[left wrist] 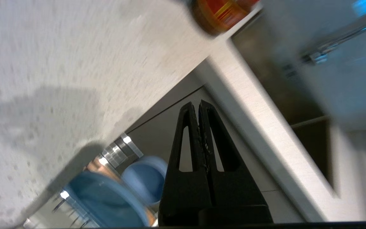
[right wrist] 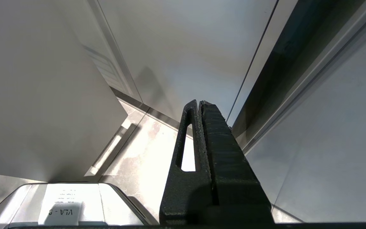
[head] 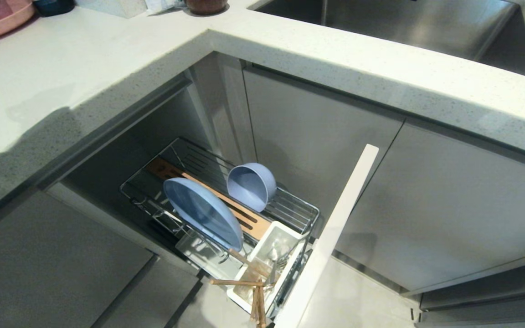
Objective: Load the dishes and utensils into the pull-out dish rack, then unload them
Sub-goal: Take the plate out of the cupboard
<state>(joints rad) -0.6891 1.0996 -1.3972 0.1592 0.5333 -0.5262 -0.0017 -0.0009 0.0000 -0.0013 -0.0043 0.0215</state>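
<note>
The pull-out dish rack stands drawn out below the white countertop, left of its grey cabinet front; the light-blue plate stands on edge in the prongs, the light-blue bowl lies tipped on its side just beyond the wooden strip, and the chopsticks with the metal utensils sit in the white utensil cup at the near end. The left gripper, fingers pressed together and empty, hangs above the countertop edge with plate and bowl showing below it. The right gripper, also pressed together with nothing between its fingers, is low beside grey cabinet panels and the floor.
</note>
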